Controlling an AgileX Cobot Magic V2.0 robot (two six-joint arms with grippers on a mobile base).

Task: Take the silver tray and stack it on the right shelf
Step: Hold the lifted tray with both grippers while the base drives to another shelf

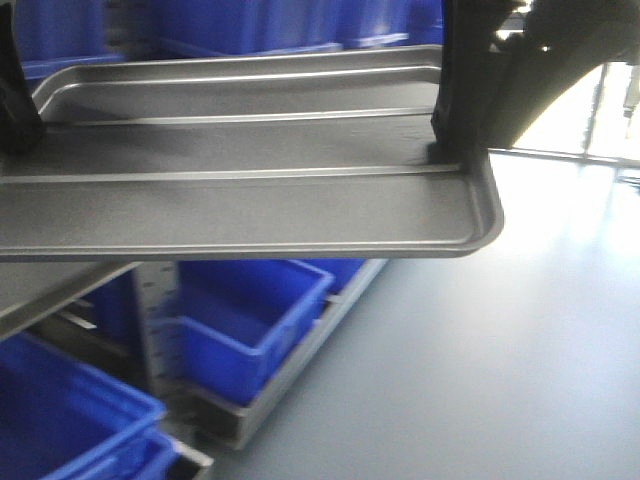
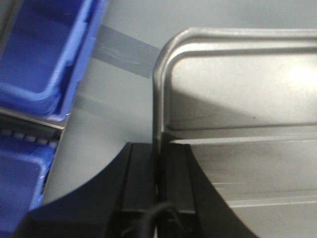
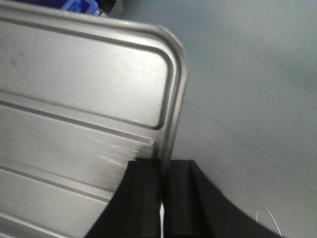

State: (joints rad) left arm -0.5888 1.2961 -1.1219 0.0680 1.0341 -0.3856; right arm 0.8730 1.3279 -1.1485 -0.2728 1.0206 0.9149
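Note:
The silver tray point(image 1: 250, 200) hangs level in the air across the front view, with two long raised ribs on its base. My left gripper point(image 1: 12, 100) is shut on its left rim; the left wrist view shows the black fingers point(image 2: 141, 168) pinching the rim beside a rounded corner of the tray point(image 2: 247, 99). My right gripper point(image 1: 455, 140) is shut on its right rim; the right wrist view shows it point(image 3: 163, 166) clamped on the tray's point(image 3: 74, 74) edge. I cannot pick out the right shelf with certainty.
Blue bins point(image 1: 250, 320) sit on a low rack below the tray, with more at the lower left point(image 1: 60, 420) and behind. A steel rail point(image 1: 50, 285) slopes under the tray's left. Small rollers point(image 2: 25, 135) show between blue bins point(image 2: 39, 49). Grey floor point(image 1: 500, 380) lies to the right.

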